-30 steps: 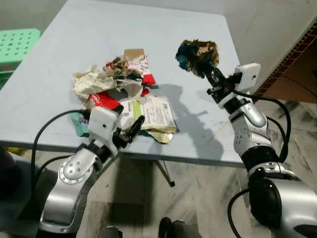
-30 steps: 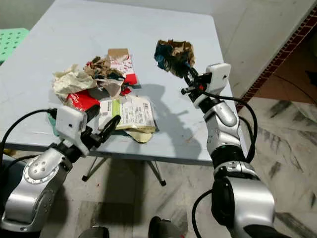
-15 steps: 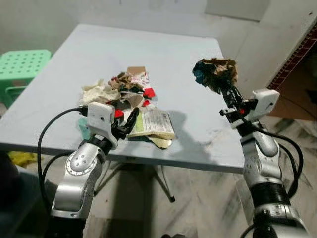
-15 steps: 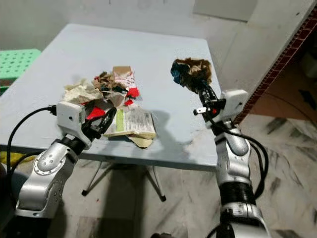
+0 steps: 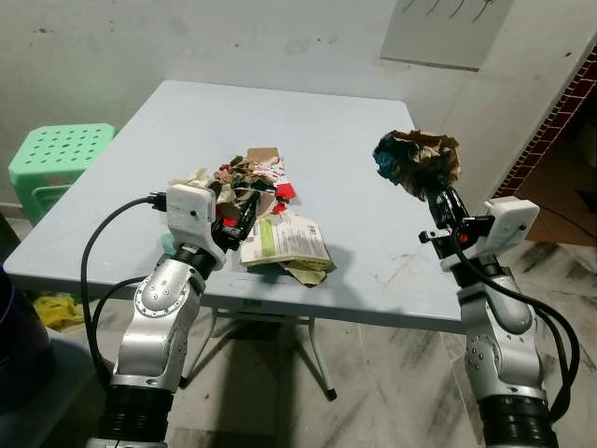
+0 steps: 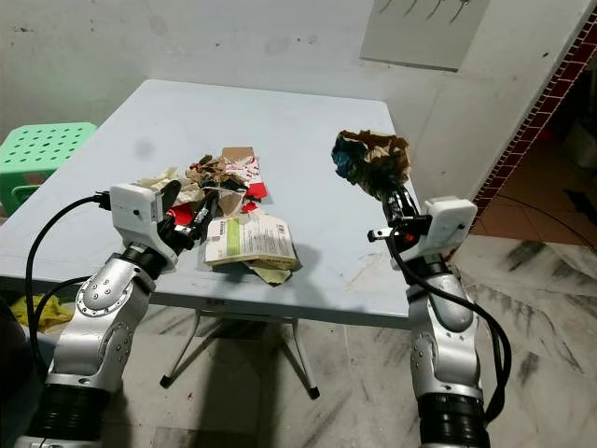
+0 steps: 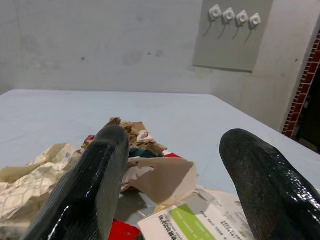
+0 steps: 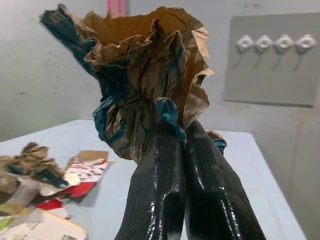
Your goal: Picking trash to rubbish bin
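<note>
Left eye view: my right gripper [image 5: 437, 194] is raised above the right part of the worktop [image 5: 354, 140], jaws clamped on a wad [image 5: 417, 161] of crumpled brown and teal paper, creased and ragged at the edges. The wad is in the air, clear of the worktop, held at its lower end. The worktop is a smooth pale blue-grey square slab. My left gripper [image 5: 241, 213] reaches over the near-left edge, jaws apart, tips just at the trash pile [image 5: 250, 182]. The pile is a loose heap: crumpled cream paper, brown scraps, red wrapper bits. A flat white pack [image 5: 284, 239] with a green stripe lies on the pile's near side, beside my left gripper. A green plastic stool [image 5: 58, 154] with a perforated top stands to the left of the worktop.

Right eye view: same layout. A grey panel [image 6: 418, 33] hangs on the rough white wall behind. The floor [image 6: 541, 308] is veined marble tile.

Left wrist view: my two fingers [image 7: 87, 190] are glossy black with a fine ribbed texture, well apart. Between them, crumpled cream and brown paper, and the pack's green-striped corner below.

Right wrist view: my fingers [image 8: 155, 195] press together, shiny and black, pinching the wad's twisted base. The paper fans out above, deeply wrinkled. The pile lies on the worktop behind.
</note>
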Tool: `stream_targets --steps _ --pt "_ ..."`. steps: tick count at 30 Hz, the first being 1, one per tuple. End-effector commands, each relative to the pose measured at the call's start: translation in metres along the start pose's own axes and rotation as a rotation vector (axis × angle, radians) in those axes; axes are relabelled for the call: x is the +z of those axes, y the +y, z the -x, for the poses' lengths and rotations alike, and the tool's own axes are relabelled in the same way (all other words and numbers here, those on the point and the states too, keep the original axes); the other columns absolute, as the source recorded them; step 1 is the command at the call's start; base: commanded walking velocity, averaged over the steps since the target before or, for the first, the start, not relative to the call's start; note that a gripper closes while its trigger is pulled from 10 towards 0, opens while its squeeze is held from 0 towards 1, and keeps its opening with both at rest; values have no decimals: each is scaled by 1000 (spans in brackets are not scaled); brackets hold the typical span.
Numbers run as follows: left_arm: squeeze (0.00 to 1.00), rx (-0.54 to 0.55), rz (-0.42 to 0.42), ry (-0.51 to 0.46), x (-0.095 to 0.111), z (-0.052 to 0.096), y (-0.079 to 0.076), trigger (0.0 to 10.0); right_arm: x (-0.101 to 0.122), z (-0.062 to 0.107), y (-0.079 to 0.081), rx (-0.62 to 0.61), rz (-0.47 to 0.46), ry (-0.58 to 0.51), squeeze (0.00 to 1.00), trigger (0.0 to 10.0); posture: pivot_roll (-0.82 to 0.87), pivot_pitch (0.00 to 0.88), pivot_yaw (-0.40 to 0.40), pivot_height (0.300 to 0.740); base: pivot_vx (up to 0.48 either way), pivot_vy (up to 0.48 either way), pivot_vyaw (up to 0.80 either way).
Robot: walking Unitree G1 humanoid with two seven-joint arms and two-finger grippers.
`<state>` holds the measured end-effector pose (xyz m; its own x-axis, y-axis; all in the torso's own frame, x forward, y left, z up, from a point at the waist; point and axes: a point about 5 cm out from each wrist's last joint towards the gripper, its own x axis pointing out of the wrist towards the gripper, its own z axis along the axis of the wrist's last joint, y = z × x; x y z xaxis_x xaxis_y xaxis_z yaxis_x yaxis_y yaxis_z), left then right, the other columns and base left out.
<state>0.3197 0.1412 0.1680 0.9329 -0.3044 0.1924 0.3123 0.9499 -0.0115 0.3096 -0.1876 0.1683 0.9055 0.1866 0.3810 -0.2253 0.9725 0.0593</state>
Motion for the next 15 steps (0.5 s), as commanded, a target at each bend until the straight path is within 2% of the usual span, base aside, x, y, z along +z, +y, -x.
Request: stream_targets --steps 1,6,8,15 --pt "0 10 -5 -13 2 -3 1 10000 4 0 2 -12 17 -7 0 10000 25 0 -58 740 0 0 0" --pt "0 25 -13 -24 0 -1 4 10000 3 8 2 -62 27 8 0 10000 26 0 -57 740 0 0 0" --pt "0 41 -7 -34 -4 3 7 10000 -6 18 2 -107 44 56 0 10000 26 0 -60 740 0 0 0" --pt "0 83 -13 -26 -17 10 8 10000 -20 32 5 -175 52 117 0 10000 16 0 -59 740 0 0 0"
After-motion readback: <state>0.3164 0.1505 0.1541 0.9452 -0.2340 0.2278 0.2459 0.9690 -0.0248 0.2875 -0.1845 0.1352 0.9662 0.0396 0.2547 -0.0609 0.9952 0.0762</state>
